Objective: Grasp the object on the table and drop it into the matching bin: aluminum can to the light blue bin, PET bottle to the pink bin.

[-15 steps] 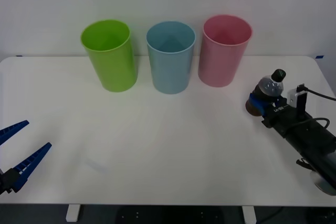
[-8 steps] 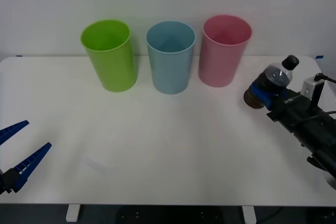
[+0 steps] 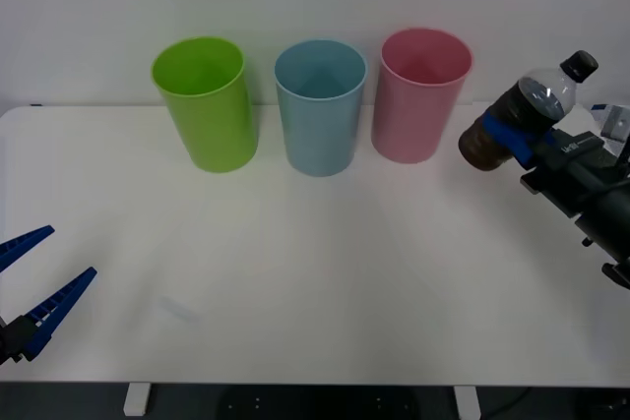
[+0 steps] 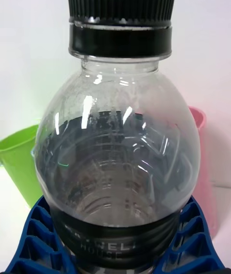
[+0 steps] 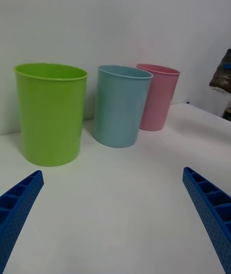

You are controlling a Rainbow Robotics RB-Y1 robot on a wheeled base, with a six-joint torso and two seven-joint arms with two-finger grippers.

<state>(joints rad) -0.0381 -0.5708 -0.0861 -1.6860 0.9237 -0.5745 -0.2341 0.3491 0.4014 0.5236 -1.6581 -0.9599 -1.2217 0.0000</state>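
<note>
— Where's the PET bottle (image 3: 522, 118) right now?

— Up in the air off the worktop (image 3: 315, 263), over its right edge. The right pincer (image 3: 514, 137) is clamped on it, blue fingers (image 4: 45, 240) wrapped around the dark label on its lower half. The bottle is tilted, black cap (image 3: 579, 65) pointing up and to the right, brown base toward the bins.

— How near is it to the pink bin (image 3: 421, 93)?

— Just to the right of it and apart, with the base about level with the bin's upper half. It is not over the opening.

— And the bins themselves?

— 3 in a row along the far edge of the worktop, all upright: a lime green bin (image 3: 205, 102) on the left, the light blue bin (image 3: 319, 105) in the middle, the pink one on the right. The blue and pink stand close beside each other.

— What about the other arm?

— The left pincer (image 3: 30, 287) is raised above the near left corner of the worktop, its 2 blue fingers spread apart with nothing between them, aimed toward the bins.
</note>
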